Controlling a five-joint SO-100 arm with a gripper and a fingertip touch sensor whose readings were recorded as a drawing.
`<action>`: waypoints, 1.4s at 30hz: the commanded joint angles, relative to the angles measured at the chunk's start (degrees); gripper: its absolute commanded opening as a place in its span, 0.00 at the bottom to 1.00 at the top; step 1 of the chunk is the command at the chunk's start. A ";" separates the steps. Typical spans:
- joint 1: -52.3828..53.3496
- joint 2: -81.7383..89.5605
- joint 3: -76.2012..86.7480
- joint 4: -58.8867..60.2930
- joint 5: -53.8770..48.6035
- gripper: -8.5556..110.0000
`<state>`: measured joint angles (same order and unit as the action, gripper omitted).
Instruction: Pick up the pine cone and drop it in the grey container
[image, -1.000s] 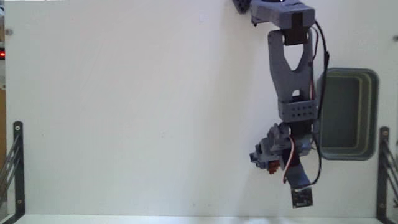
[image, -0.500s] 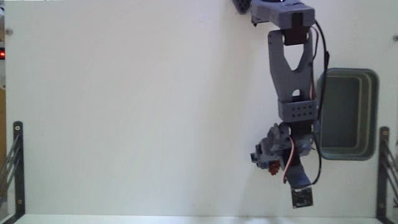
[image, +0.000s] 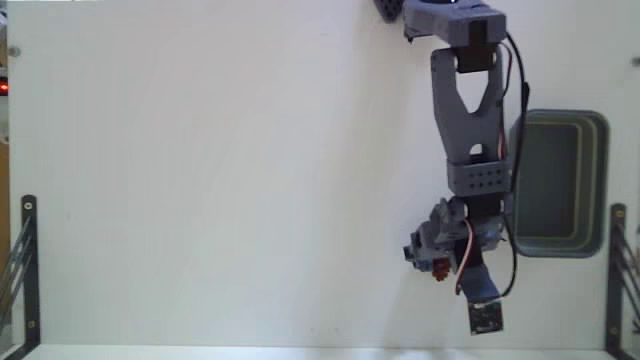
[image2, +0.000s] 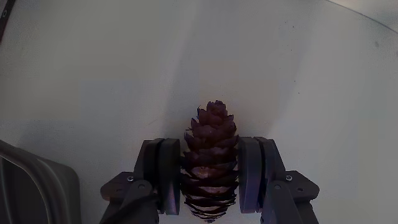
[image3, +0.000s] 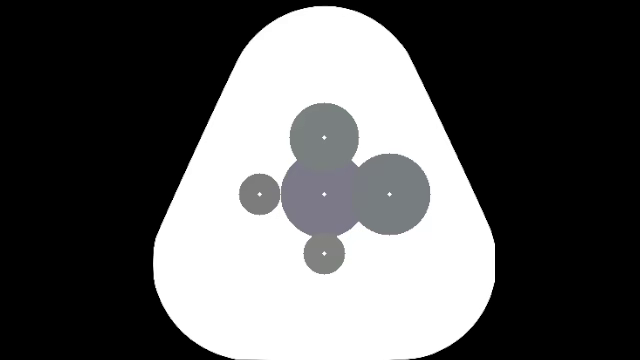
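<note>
In the wrist view the pine cone (image2: 210, 163) is being gripped by the hand (image2: 210, 177), whose two grey jaws are being pressed against the cone's left and right flanks. The cone is being held lengthwise between them, its scaly tip pointing away from the camera and standing out past the finger pads (image2: 168, 174). A bare stretch of the white desk (image2: 124, 74) is being shown behind it, and whether the cone is resting on that surface or is being held just above it cannot be told. A corner of the grey container (image2: 37, 186) is being caught at the lower left edge of the same view.

In the fixed view the arm (image: 470, 110) is being stretched down from the top edge, and the cone itself is being partly hidden beneath the wrist. The container (image: 598, 180) is being seen just to the right of the arm, on the desk (image: 200, 180), with dark brackets (image: 22, 270) at the lower corners.
</note>
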<state>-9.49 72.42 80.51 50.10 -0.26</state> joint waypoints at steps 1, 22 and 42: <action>-0.92 2.51 -0.29 -0.98 0.26 0.51; -0.92 2.73 -3.57 2.52 0.26 0.51; -0.92 0.82 -22.11 19.15 0.26 0.51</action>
<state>-9.58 71.54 63.37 66.97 -0.26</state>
